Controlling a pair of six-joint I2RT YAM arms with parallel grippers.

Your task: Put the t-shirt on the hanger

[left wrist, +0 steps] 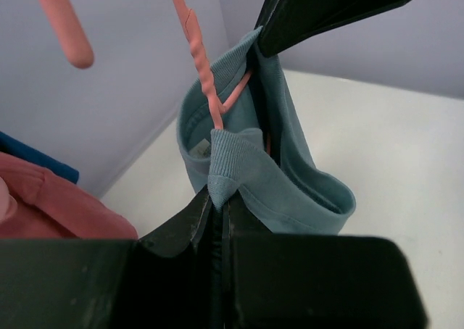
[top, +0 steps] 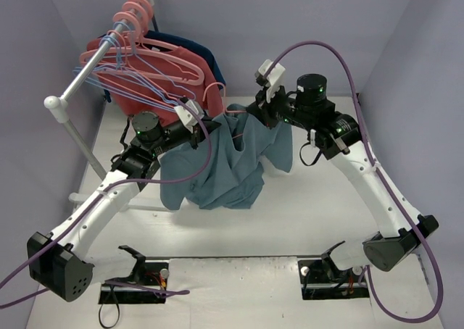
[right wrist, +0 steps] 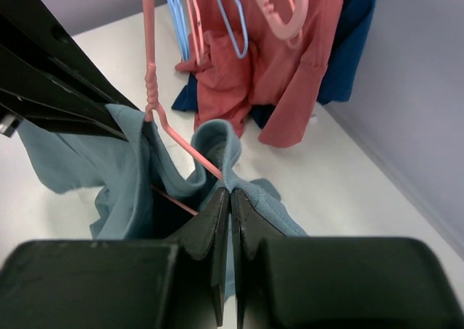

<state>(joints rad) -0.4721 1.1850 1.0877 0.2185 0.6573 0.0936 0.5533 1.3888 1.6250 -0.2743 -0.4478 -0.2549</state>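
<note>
Lavender walls point(top: 406, 25) close in a white counter point(top: 312, 198), and over its middle the teal t-shirt point(top: 225, 166) hangs between the two arms, body and sleeves drooping. I can't tell whether the hem touches the surface. The left end effector point(left wrist: 217, 198) is pinched tight on a fold of the ribbed collar. The right end effector point(right wrist: 230, 193) is clamped on the collar's rim at the opposite side, so the neck opening gapes between them.

The thin pink hanger point(left wrist: 204, 79) sits partly inside that opening: its twisted stem rises out of the collar, and one slanted arm runs down into the fabric.

Back on the left stands a rack point(top: 83, 75) — a coral-red shirt point(top: 156, 90) and a dark navy garment point(top: 212, 59) hang on it, along with lavender-blue hangers point(top: 109, 79) and thicker salmon hangers point(top: 138, 17).
</note>
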